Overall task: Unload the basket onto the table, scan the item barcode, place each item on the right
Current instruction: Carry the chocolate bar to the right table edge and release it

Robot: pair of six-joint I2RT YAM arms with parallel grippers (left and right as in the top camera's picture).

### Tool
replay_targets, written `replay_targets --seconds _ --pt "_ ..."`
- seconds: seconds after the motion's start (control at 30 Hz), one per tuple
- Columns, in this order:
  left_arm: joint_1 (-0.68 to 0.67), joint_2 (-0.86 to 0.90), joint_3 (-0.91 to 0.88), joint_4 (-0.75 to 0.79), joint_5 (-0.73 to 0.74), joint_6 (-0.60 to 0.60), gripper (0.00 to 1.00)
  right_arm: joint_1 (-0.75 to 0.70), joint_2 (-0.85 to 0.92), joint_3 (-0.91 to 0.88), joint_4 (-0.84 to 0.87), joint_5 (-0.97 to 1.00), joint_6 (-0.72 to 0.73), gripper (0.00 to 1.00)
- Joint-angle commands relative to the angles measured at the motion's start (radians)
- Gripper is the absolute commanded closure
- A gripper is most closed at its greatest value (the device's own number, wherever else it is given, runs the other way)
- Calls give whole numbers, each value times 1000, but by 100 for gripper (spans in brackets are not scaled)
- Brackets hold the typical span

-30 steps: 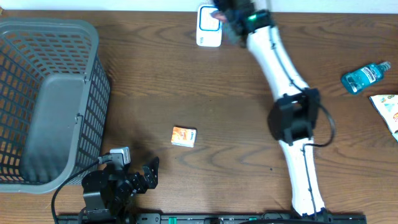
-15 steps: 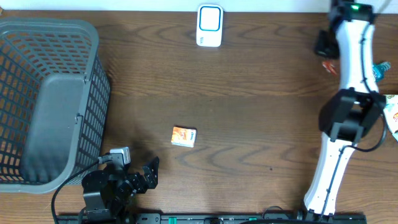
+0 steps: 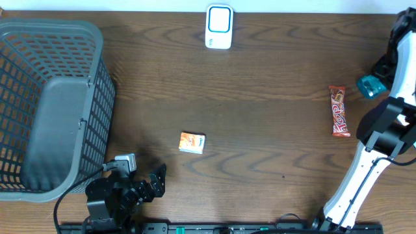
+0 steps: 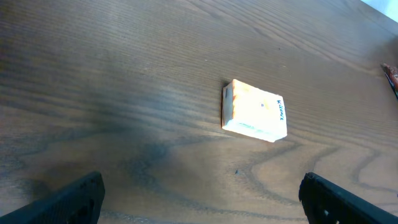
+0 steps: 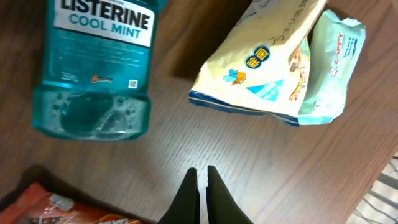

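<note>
The right gripper (image 5: 200, 179) hangs with its jaws pressed together and nothing between them. A bottle (image 5: 93, 68) lies just beyond its tips to one side, a pouch (image 5: 261, 68) to the other, and a bar (image 3: 338, 111) near behind it, while the left gripper (image 4: 202, 180) sits wide open and empty with a box (image 4: 255, 112) a little ahead of it. I'd say it is picking an item to scan: open the jaws, come down on the bottle, say, and carry it to the scanner (image 3: 219, 26), well away, barcode facing it.
</note>
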Motion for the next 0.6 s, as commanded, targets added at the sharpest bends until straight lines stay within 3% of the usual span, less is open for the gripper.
replay_targets --seconds 0.0,0.23,0.37,0.47,0.57 --pt "5 -5 -2 -6 13 -10 0 26 -25 -1 10 -87 -73 99" --pt "5 -5 -2 -6 13 -10 0 103 -25 -10 26 -500 -290 99" --pt "5 -5 -2 -6 13 -10 0 193 -25 -11 23 -495 -355 98" --pt "5 -5 -2 -6 13 -10 0 251 -25 -33 28 -379 -360 92" --pt "5 -5 -2 -6 13 -10 0 296 -25 -60 29 -448 -361 81"
